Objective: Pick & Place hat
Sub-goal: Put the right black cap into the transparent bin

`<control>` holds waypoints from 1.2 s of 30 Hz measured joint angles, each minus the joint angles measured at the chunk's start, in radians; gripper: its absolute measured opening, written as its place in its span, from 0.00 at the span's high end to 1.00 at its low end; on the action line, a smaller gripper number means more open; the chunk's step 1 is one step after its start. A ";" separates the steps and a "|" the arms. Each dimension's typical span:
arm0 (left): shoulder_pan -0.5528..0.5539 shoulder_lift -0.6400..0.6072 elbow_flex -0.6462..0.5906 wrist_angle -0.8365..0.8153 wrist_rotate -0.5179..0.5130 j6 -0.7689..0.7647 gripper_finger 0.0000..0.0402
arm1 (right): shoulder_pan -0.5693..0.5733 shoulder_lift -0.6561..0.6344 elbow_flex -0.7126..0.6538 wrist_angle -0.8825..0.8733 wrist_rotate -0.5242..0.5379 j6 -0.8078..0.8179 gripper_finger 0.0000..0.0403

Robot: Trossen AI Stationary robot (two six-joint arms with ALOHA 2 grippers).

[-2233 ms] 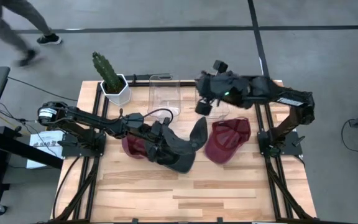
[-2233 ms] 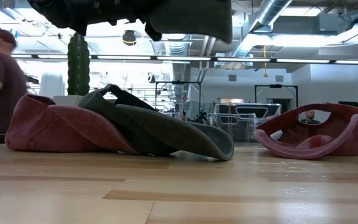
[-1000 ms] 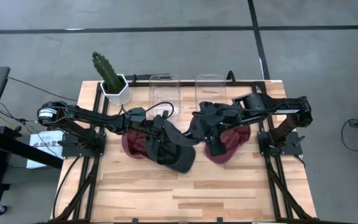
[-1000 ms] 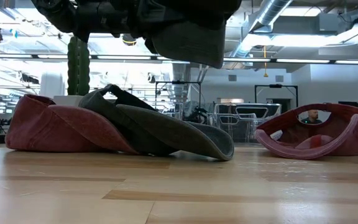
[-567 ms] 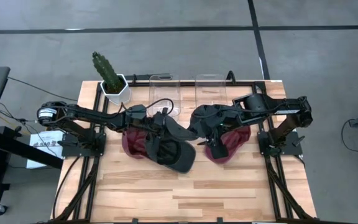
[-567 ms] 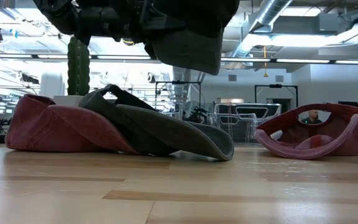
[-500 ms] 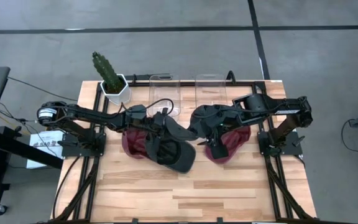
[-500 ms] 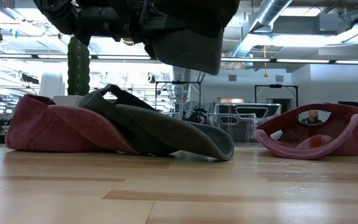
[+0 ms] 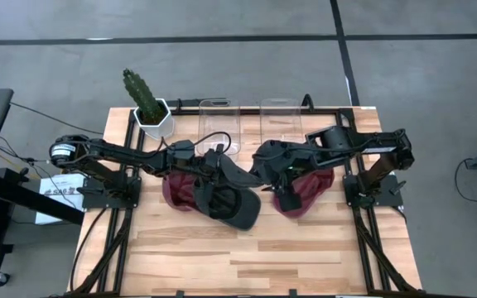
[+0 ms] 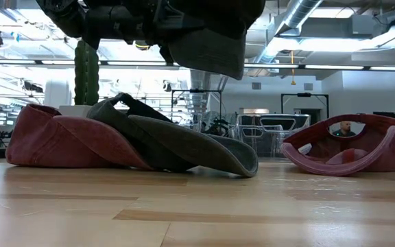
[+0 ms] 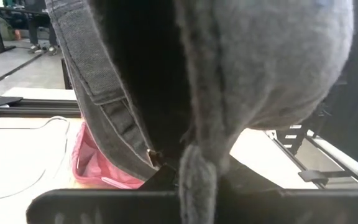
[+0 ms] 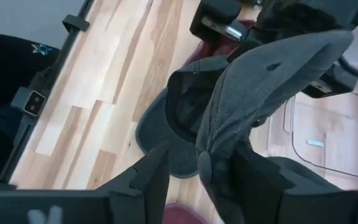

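- My right gripper is closing on a dark grey fabric cap, held aloft mid-tabletop.
- My left gripper pinches this cap's fabric.
- A second grey cap overlaps a maroon cap; another maroon cap lies near the right edge.
- Judged: pick done, placement remains.

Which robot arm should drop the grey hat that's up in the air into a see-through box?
Probably the right. The right gripper is closing on the grey hat, and a clear box sits just behind it. The left gripper pinches the hat, so it must let go first.
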 joint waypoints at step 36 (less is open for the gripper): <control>0.000 0.000 0.017 -0.007 0.026 -0.082 0.60 | -0.137 0.014 0.041 -0.112 0.041 -0.142 0.97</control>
